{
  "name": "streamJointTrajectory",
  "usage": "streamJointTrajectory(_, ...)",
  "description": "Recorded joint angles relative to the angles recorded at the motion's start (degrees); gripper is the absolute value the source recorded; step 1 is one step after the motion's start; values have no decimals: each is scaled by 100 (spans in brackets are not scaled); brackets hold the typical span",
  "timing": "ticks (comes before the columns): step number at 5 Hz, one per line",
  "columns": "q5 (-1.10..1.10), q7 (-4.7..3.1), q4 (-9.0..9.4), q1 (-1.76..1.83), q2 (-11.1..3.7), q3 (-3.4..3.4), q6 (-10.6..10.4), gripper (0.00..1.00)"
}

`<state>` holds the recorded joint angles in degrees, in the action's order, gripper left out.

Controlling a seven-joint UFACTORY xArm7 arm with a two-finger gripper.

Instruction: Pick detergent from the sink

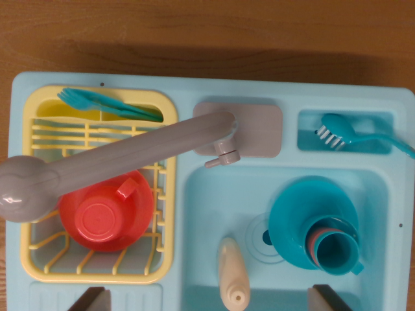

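Detergent bottle stands upright on the sink floor near 6 o'clock, nozzle pointing up toward the camera. Pincer is spread, fingertips barely in view at the bottom corners and straddling the bottle, with nothing pinched. Risks:
- Bottle is rounded and smooth, so it probably tips or squirts out if the pads close off-centre.
- Teal bowl with stacked cups sits close at 3 o'clock, so the right finger could clip it.
- Grey faucet swings across toward 9 o'clock, probably clear of the descent.
- Depth is hard to judge from here.
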<state>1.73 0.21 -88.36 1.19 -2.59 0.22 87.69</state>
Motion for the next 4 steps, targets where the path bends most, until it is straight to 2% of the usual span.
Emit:
streamJointTrajectory(3,-11,-32,73,-5,2,-7,-72,0)
streamJointTrajectory(4,-27,-81,181,-13,4,-17,-178,0)
